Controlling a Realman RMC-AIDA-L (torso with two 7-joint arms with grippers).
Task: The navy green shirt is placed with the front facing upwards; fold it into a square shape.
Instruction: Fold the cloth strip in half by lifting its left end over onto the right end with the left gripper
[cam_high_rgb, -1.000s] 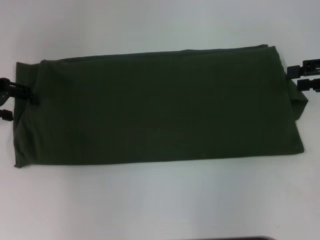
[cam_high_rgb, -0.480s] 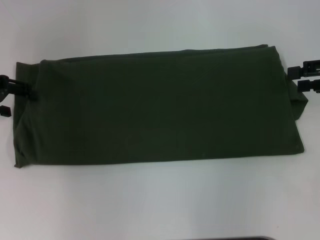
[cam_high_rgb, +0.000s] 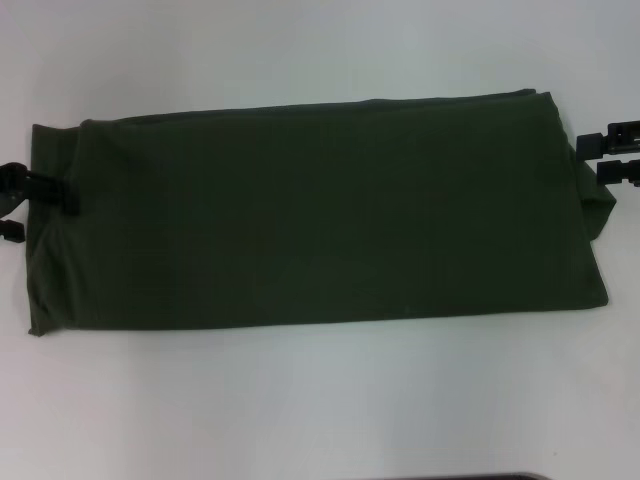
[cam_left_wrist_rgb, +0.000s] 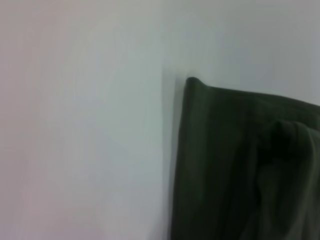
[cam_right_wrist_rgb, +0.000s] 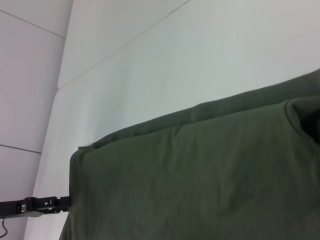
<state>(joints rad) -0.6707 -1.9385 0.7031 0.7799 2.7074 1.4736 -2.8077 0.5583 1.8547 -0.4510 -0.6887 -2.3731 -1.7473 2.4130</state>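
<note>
The navy green shirt (cam_high_rgb: 320, 210) lies on the white table as a long flat band, plain green side up, with no lettering or collar showing. My left gripper (cam_high_rgb: 42, 212) is at its left end, open: one finger (cam_high_rgb: 52, 190) rests over the cloth edge, the other (cam_high_rgb: 10, 230) is just off it. My right gripper (cam_high_rgb: 590, 158) is at the right end, open, its fingers level with the upper part of that edge. The left wrist view shows a corner of the shirt (cam_left_wrist_rgb: 240, 165). The right wrist view shows the shirt (cam_right_wrist_rgb: 200, 180) and, far off, the left gripper (cam_right_wrist_rgb: 42, 204).
White table (cam_high_rgb: 320, 400) surrounds the shirt on all sides. A small flap of cloth (cam_high_rgb: 600, 205) sticks out past the shirt's right edge, just below the right gripper. A dark edge (cam_high_rgb: 470, 477) shows at the bottom of the head view.
The left gripper's upper finger has shifted slightly, back in over the shirt's left edge. The shirt and the right gripper have not visibly moved.
</note>
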